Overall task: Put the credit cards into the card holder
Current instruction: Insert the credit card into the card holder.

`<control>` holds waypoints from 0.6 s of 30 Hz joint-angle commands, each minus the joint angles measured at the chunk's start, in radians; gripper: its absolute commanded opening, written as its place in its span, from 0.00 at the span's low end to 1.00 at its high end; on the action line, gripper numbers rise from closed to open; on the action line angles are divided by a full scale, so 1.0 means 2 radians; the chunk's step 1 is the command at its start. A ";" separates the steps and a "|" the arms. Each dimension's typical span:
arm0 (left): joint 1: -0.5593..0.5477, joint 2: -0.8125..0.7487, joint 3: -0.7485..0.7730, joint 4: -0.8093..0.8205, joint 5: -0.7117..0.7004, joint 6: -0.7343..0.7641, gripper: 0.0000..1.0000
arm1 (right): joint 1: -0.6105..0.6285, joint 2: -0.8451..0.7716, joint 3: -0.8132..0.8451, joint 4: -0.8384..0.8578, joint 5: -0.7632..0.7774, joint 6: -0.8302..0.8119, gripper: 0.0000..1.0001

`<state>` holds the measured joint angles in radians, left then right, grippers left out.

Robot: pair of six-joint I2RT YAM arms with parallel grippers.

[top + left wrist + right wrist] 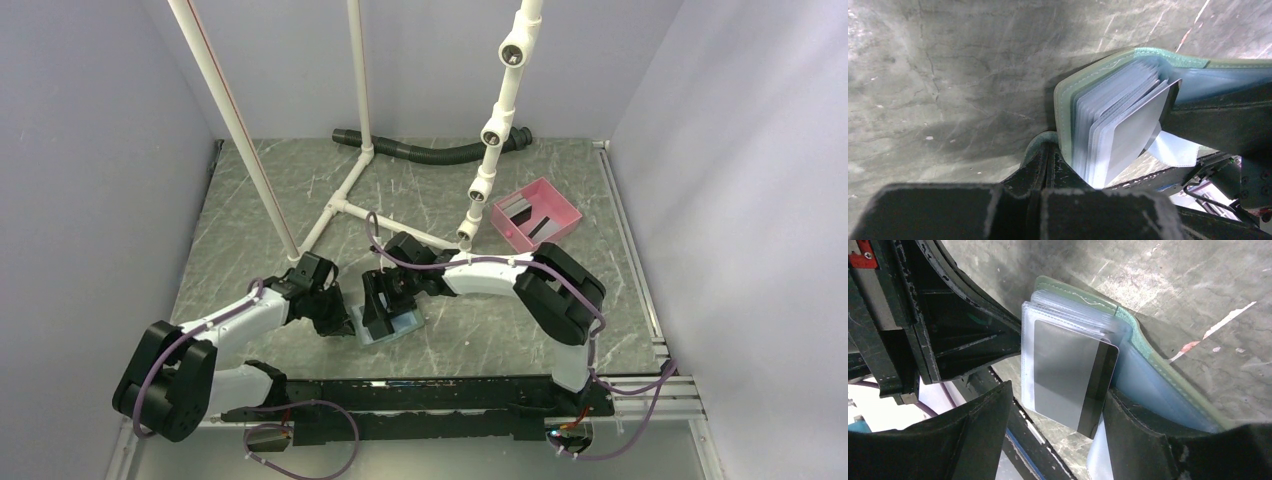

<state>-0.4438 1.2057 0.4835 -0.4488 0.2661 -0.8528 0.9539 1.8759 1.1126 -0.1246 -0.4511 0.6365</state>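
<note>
The card holder lies open on the bench, close to the near edge and a little left of its middle, with its clear sleeves fanned out so that one pocket stands free of the rest. A grey card with a dark stripe along one long side sits partly in that front pocket; its striped side sticks out, so the insertion looks unfinished. The left claw comes in from the left edge side, and the holder's stitched green cover runs down between its nearly closed fingers. It appears to be pinching that cover, most likely so the holder cannot slide or fold shut while the card is pushed. The right claw reaches in from the right edge side, its fingers spread about a card's width and straddling the card. One finger touches the striped edge, while the other seems just beside the sleeve, so I cannot tell whether it truly grips the card or only guides it. More dark cards wait in the pink tray, well apart toward the far right corner, so most of the job looks undone.
</note>
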 commanded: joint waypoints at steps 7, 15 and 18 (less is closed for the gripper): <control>-0.042 0.006 -0.017 0.080 0.009 -0.050 0.00 | 0.016 -0.002 0.003 0.151 -0.022 0.187 0.45; -0.048 -0.004 -0.005 0.039 -0.019 -0.038 0.00 | 0.024 -0.008 0.005 0.088 0.005 0.123 0.56; -0.047 -0.013 0.010 -0.015 -0.051 -0.022 0.01 | 0.020 -0.036 0.000 0.004 0.063 0.036 0.70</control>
<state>-0.5125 1.1862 0.4717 -0.4171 0.2192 -0.9184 0.9581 1.8759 1.0985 -0.0753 -0.4061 0.8577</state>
